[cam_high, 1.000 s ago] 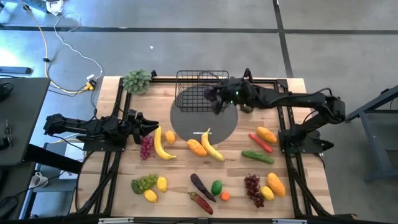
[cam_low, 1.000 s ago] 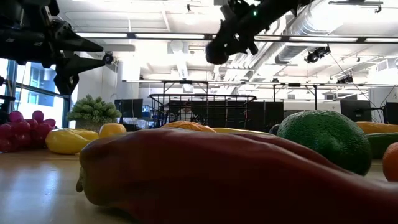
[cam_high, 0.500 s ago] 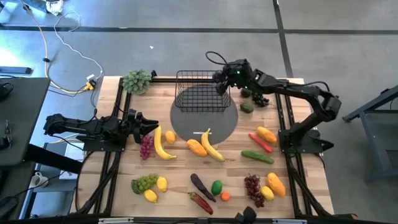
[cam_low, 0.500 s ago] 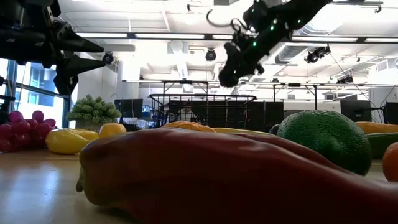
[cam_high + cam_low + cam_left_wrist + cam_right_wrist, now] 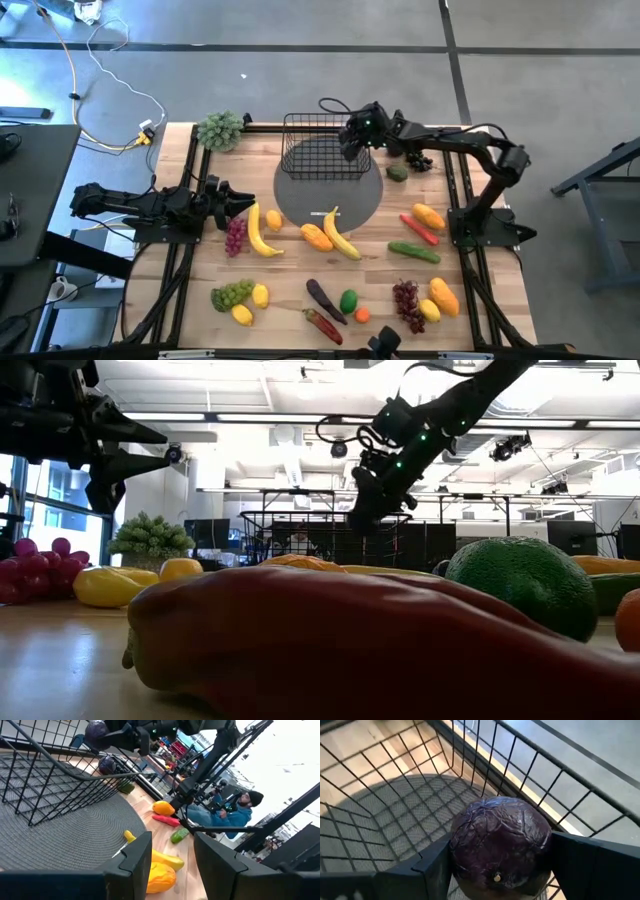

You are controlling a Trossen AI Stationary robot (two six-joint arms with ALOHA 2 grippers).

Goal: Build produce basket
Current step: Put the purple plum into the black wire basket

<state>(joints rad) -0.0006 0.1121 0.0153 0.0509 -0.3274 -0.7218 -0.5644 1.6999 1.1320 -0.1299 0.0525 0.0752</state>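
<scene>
High view shows the basket (image 5: pixel 318 148) empty, the right jaws (image 5: pixel 352 141) gripping a purple ball (image 5: pixel 500 842) over it, the left jaws (image 5: pixel 238 203) narrow and empty, and much fruit (image 5: pixel 330 236) left on the surface (image 5: pixel 280 290).

The worktop (image 5: pixel 290 290) is pale wood with visible plank grain and a smooth, faintly sheeny finish. The small black wire-mesh basket (image 5: pixel 318 146) is thin metal rod, matt. Beneath it, the flat dark grey round mat (image 5: pixel 330 200) looks woven, ribbed in rings. The round purple cabbage-like ball (image 5: pixel 500 842), between the right claw (image 5: pixel 495 865)'s smooth matt black plastic fingers (image 5: pixel 435 862), is glossy and crinkled with veins. The long red pepper (image 5: pixel 380 645) looks like smooth, softly shiny plastic.
</scene>
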